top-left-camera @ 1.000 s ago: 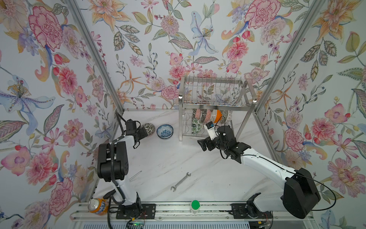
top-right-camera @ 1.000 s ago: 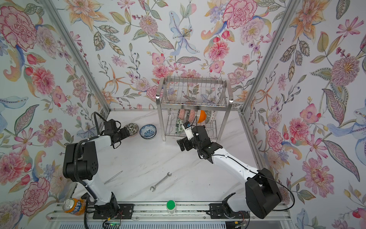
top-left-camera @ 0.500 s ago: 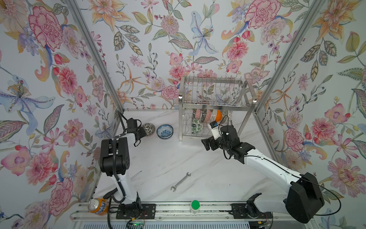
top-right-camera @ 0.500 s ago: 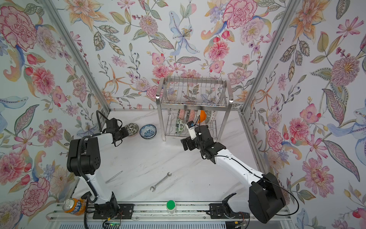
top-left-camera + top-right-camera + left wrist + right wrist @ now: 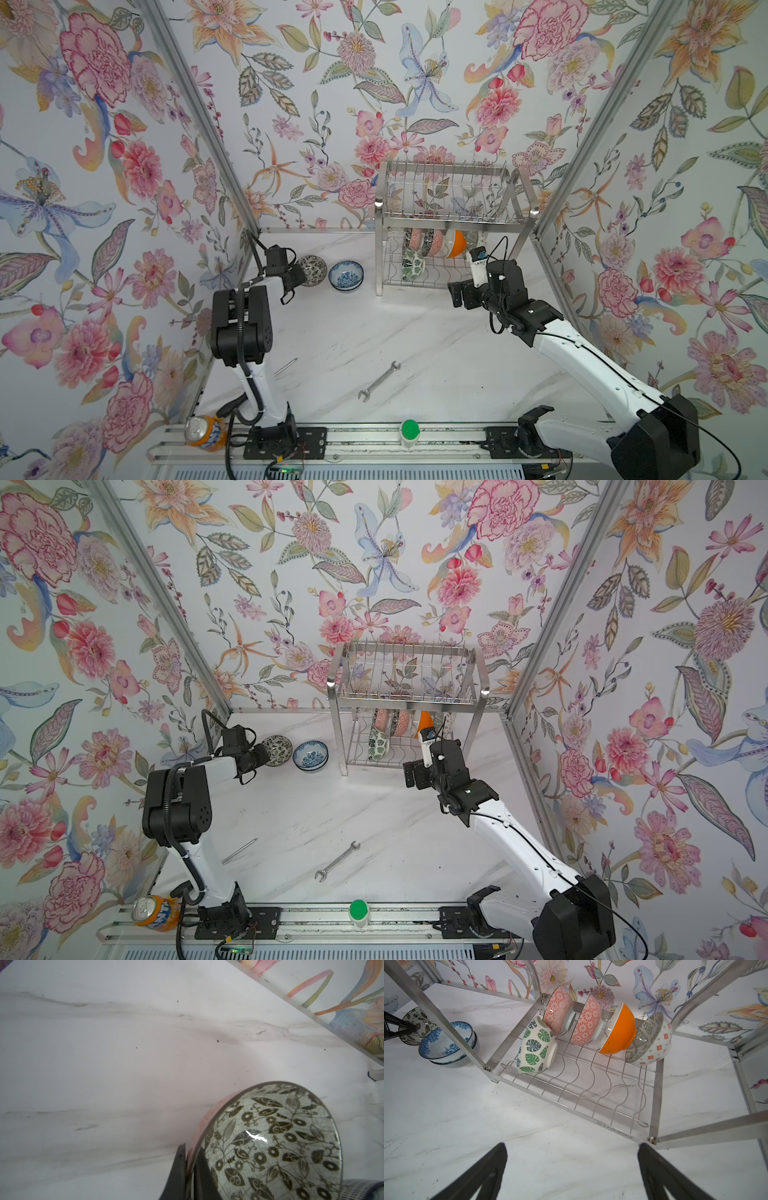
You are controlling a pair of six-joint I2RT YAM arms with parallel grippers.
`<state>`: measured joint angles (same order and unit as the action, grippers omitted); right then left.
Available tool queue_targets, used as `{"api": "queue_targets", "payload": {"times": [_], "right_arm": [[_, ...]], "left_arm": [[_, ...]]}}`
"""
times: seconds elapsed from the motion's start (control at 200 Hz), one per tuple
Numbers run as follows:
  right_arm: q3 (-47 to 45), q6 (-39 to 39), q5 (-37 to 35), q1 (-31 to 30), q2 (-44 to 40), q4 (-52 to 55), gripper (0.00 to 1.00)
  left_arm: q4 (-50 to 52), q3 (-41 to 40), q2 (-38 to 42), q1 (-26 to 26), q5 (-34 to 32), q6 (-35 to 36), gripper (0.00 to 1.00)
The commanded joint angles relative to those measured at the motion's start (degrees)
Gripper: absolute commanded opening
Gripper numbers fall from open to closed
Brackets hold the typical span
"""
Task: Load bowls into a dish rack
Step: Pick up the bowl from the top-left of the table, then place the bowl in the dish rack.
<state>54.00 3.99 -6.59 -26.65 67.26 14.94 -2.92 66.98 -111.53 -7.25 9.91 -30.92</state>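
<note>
Change: we see the left gripper [image 5: 190,1153], apart a second ago, now pinched on the rim of the black-and-white bowl [image 5: 270,1142]; the right arm has moved rightward along the front of the dish rack [image 5: 449,225].
Left gripper: clamped on that rim, one finger inside the bowl and one against its pink outer wall.
Black-and-white bowl: at the far left of the marble table [image 5: 374,328]; we cannot tell whether it rests there or is lifted.
Blue-and-white bowl [image 5: 346,275]: upright just right of the held bowl, near the rack's left leg; from the right wrist view it appears nested in another bowl.
Right gripper [image 5: 571,1147]: jaws wide apart and empty, above the table at the rack's near right corner.
Dish rack: far centre-right; we count five bowls on edge on its lower tier, the green-leaf bowl [image 5: 536,1047] nearest left, then two pink bowls [image 5: 558,1009], an orange bowl [image 5: 620,1030] and a grey-patterned bowl [image 5: 652,1041] along the far side.
Also on the table: a wrench [image 5: 379,381] near centre and a drinks can [image 5: 203,432] at the near left.
</note>
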Motion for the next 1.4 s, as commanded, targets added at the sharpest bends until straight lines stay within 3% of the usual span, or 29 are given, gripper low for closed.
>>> {"api": "queue_targets", "payload": {"times": [0.0, 0.23, 0.355, 0.646, 0.826, 1.041, 1.196, 1.396], "right_arm": [[0.03, 1.44, -1.31, 0.68, -0.79, 2.72, 0.99], [-0.19, 2.34, -0.55, 1.6, -1.85, 3.17, 0.99], [-0.02, 2.74, 1.53, 1.69, -2.87, 3.18, 0.99], [2.56, 9.0, 9.63, 0.84, -4.57, 2.37, 0.99], [3.47, 14.83, 12.95, -1.81, -5.27, 0.12, 0.99], [4.8, 19.32, 12.42, -6.2, -2.8, -0.87, 0.99], [4.99, 22.99, 8.55, -8.6, -0.78, -0.38, 0.97], [6.01, 25.24, 4.32, -9.96, 2.02, 2.61, 0.86]], "left_arm": [[3.52, 0.79, 3.68, -0.75, -2.51, 2.12, 0.0], [6.04, -4.69, 16.89, -0.33, -3.41, 4.38, 0.0], [10.55, -7.01, 26.3, 2.6, -4.54, 7.12, 0.0], [20.63, -6.46, 40.22, 21.25, -6.36, 11.11, 0.0], [22.37, -5.06, 40.2, 33.68, -6.99, 9.65, 0.0], [20.48, -1.42, 34.7, 45.37, -7.83, 8.87, 0.0], [13.94, -0.33, 31.32, 47.9, -5.18, 5.63, 0.0], [9.94, 2.56, 27.59, 50.17, -6.21, 4.52, 0.0]]}}
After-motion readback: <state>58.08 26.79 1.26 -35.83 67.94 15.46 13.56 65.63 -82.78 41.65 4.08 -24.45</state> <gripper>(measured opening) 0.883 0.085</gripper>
